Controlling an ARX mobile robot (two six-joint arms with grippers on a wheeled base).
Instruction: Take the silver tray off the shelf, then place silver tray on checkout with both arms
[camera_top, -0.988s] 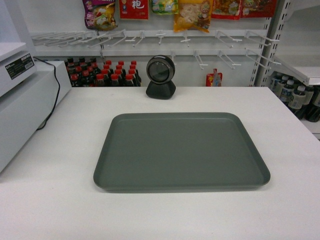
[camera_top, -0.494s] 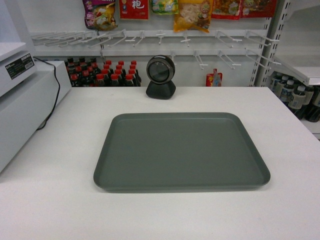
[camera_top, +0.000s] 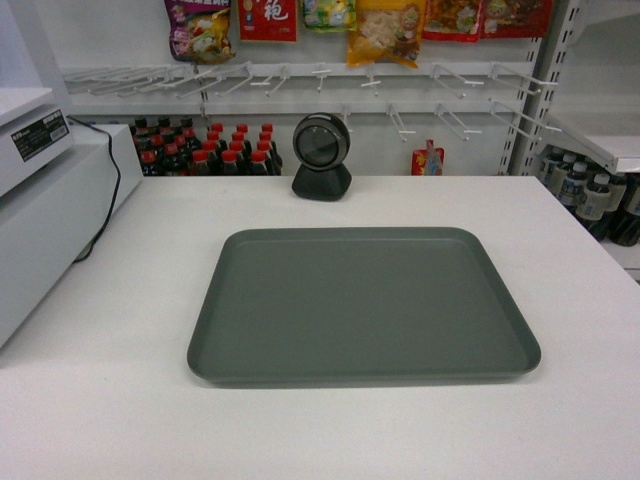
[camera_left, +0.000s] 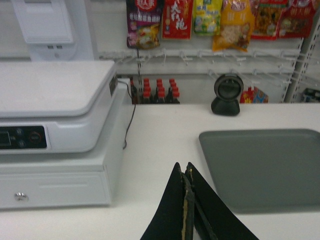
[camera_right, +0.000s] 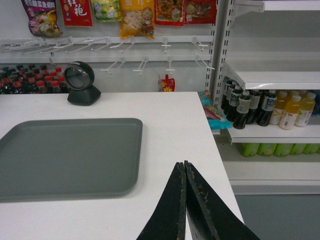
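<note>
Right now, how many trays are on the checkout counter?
1. The silver tray lies flat mid-counter on the checkout, in front of the black scanner. Both grippers are off it; no other tray shows.

Silver tray (camera_top: 362, 305) flat on checkout (camera_top: 100, 400), mid-counter.

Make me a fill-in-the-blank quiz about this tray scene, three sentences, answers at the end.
1. The silver tray lies flat on the white ______.
2. Both the left pincer and the right pincer are ______, holding nothing.
3. The round black scanner stands ______ the tray in the head view, not touching it.

Answers: counter; shut; behind
</note>
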